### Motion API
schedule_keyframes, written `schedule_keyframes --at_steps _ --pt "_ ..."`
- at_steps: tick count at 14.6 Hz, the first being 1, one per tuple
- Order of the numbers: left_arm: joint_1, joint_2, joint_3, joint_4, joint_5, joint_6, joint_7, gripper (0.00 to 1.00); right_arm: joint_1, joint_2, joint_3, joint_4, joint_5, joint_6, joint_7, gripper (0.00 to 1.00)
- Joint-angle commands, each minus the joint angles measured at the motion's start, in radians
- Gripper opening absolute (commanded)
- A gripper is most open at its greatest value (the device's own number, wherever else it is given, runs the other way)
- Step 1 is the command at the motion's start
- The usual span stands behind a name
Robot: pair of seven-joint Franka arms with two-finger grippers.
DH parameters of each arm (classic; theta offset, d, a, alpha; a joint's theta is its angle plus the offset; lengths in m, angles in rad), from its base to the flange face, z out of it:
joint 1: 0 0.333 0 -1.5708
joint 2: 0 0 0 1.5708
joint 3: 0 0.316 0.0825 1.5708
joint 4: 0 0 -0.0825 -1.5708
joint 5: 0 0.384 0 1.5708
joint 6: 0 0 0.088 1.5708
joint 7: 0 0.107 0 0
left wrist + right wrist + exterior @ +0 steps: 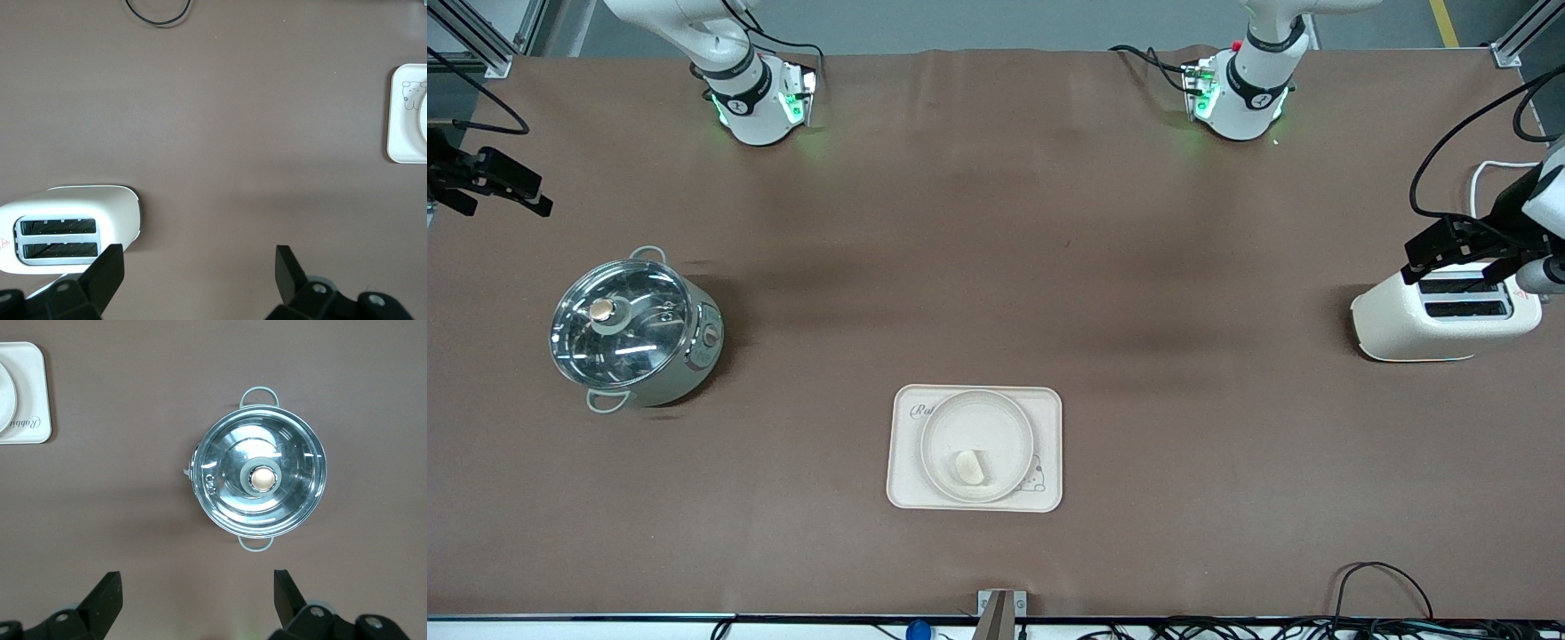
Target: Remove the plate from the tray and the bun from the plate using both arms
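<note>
Right gripper point(489, 182): raised at the right arm's end of the table, over bare cloth just farther from the front camera than the pot; fingers point(107, 597) spread wide in the right wrist view, nothing between them; moving slowly.
Pot point(636, 331): steel, two loop handles, glass lid with a round knob; standing on the brown table point(996, 222) toward the right arm's end; also seen from above in the right wrist view point(259, 479).
Tray point(907, 489): cream, rectangular, with script lettering and a small drawn animal; lying mid-table, near the front camera's edge.
Plate point(976, 418): round, cream-white, raised rim; resting on the tray, narrower than it, filling most of the tray's middle.
Bun point(969, 467): small pale oblong lump; lying in the plate, on the part of the plate nearest the front camera, close to the rim.
Toaster point(1414, 324): cream, two slots on top; standing toward the left arm's end; shown too in the left wrist view point(67, 227).
Left gripper point(1463, 249): up over the toaster's slotted top; fingers point(107, 273) wide apart in the left wrist view, holding nothing; idle.
</note>
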Motion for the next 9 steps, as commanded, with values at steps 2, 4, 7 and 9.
schedule_keyframes --at_steps 2,4,7,9 --pt "0.007 0.013 0.004 0.018 -0.01 -0.027 -0.039 1.0 0.001 0.09 0.021 0.162 -0.007 0.008 -0.003 1.0" --pt "0.01 0.013 0.004 0.018 -0.009 -0.029 -0.039 1.0 0.001 0.09 0.021 0.162 -0.005 0.007 -0.002 1.0" --pt "0.009 0.015 0.007 0.018 -0.001 -0.029 -0.039 1.0 0.004 0.09 0.021 0.162 -0.007 0.007 -0.002 1.0" --pt "0.01 0.013 0.007 0.019 0.0 -0.029 -0.028 1.0 0.007 0.101 0.021 0.162 -0.007 0.007 -0.005 1.0"
